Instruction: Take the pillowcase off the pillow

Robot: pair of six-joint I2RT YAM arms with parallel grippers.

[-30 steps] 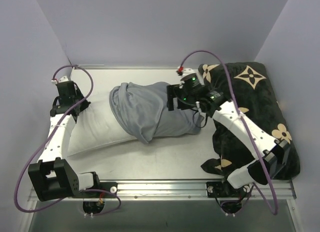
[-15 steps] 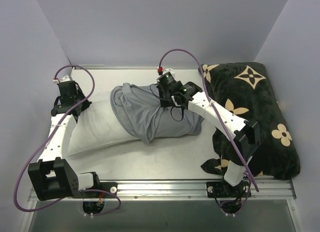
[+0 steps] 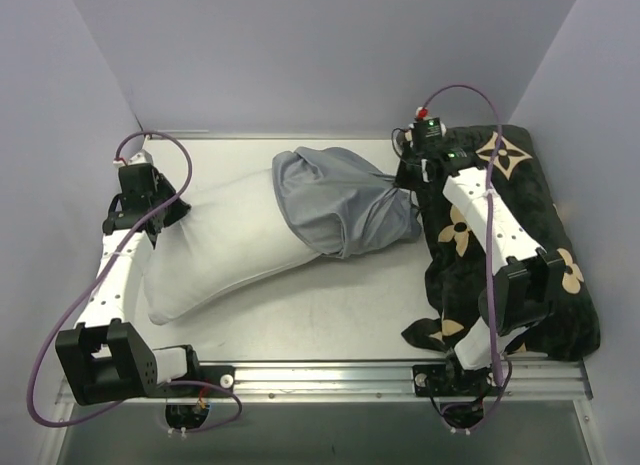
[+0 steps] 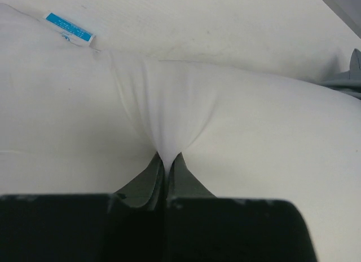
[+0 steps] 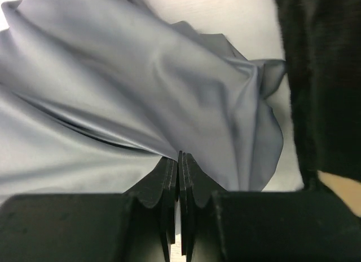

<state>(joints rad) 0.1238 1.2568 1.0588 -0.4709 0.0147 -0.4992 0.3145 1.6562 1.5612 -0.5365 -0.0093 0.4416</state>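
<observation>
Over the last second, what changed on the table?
The right gripper reached left onto the pillowcase, shut on its cloth and pulled it right, toward the cushion, baring more of the pillow. The left gripper stayed shut on the pillow's left end.

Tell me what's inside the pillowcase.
One end of the pillow goes into the pillowcase; the rest lies bare. How deep it reaches is hidden by the cloth.

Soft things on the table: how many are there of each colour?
white pillow: 1
blue-grey pillowcase: 1
black cushion with tan flowers: 1
Total: 3
</observation>
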